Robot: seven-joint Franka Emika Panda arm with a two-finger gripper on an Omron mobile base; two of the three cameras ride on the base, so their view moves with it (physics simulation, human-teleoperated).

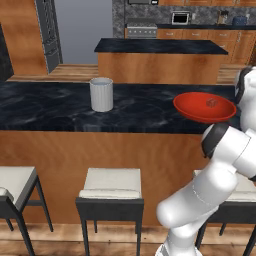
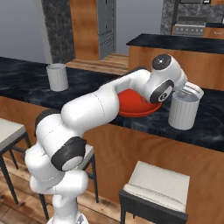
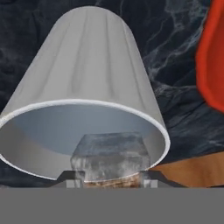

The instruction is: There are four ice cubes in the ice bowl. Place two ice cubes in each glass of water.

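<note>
My gripper (image 3: 111,180) is shut on one ice cube (image 3: 111,155), a cloudy translucent block held between the two fingertips. It hangs just above the open mouth of a ribbed grey-white glass of water (image 3: 87,65). In the right base view the hand (image 2: 191,89) hovers over this right glass (image 2: 183,110). The red ice bowl (image 1: 205,106) stands left of that glass, and a small ice cube (image 1: 211,103) shows inside it. The bowl's rim (image 3: 212,57) also shows at the hand view's right edge. A second glass (image 1: 101,94) stands far to the left on the counter.
Everything stands on a dark marble counter (image 1: 50,107) with a wooden front. White-cushioned stools (image 1: 111,185) line up below it. A kitchen island (image 1: 160,55) lies beyond. My arm (image 2: 100,105) reaches across the bowl.
</note>
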